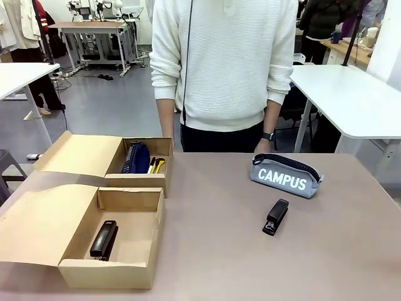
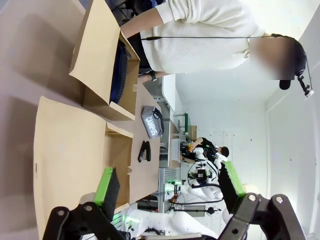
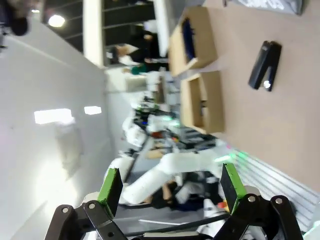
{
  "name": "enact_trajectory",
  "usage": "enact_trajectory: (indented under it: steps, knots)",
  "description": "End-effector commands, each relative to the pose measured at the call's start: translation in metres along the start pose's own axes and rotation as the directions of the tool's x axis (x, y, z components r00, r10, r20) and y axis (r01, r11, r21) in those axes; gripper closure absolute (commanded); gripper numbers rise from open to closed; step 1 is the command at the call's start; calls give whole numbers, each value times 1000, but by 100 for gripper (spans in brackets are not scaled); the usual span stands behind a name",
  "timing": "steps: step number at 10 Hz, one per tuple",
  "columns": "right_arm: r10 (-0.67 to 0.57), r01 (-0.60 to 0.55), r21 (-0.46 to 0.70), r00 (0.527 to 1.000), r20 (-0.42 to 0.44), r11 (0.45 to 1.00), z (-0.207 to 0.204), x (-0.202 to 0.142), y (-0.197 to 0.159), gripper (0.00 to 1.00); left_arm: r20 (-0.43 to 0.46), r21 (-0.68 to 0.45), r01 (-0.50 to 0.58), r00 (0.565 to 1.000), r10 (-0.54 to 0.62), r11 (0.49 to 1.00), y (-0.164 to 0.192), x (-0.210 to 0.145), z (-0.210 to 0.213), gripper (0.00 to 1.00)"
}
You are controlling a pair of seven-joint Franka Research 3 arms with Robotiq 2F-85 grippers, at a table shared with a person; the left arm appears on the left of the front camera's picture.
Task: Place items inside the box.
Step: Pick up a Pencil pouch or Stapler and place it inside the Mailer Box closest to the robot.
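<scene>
Two open cardboard boxes stand at the table's left. Inside the near box [image 1: 135,266] lies one black stapler [image 1: 104,239]. The far box [image 1: 145,180] holds the navy pouch [image 1: 136,157], a yellow utility knife [image 1: 159,165] and a dark pen-like item beside it. On the bare table to the right sit the grey CAMPUS pouch [image 1: 286,176] and a second black stapler [image 1: 276,217]. My left gripper [image 2: 170,189] is open in the air, looking over both boxes [image 2: 97,60], the grey pouch [image 2: 152,121] and the loose stapler [image 2: 144,151]. My right gripper [image 3: 171,186] is open too, up in the air off to the table's side.
A person in a white sweater [image 1: 222,63] stands at the far edge, arms down, one hand near the grey pouch. Box flaps [image 1: 41,219] spread to the left. Other white tables [image 1: 351,94] stand beyond.
</scene>
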State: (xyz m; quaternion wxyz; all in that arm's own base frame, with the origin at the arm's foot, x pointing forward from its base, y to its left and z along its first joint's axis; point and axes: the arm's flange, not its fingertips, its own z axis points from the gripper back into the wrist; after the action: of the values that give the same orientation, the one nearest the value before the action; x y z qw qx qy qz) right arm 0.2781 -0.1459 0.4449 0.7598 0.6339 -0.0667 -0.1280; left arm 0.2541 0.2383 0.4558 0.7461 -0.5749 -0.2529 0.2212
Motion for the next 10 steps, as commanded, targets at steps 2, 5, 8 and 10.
enact_trajectory:
  steps: [2,5,8,10]
  knots:
    - [188,-206,-414,979,-85,887,-76,54,39,0,0,-18,17,1000,-17,1000,-1,0,0,0]
    - [269,-228,-724,961,-61,650,-147,93,39,0,0,-18,17,1000,-17,1000,-1,0,0,0]
    - [243,-343,-314,917,-316,886,-39,48,54,0,0,-18,17,1000,-17,1000,-1,0,0,0]
    - [-4,-13,-109,988,-154,994,98,-19,18,0,0,-18,17,1000,-17,1000,-1,0,0,0]
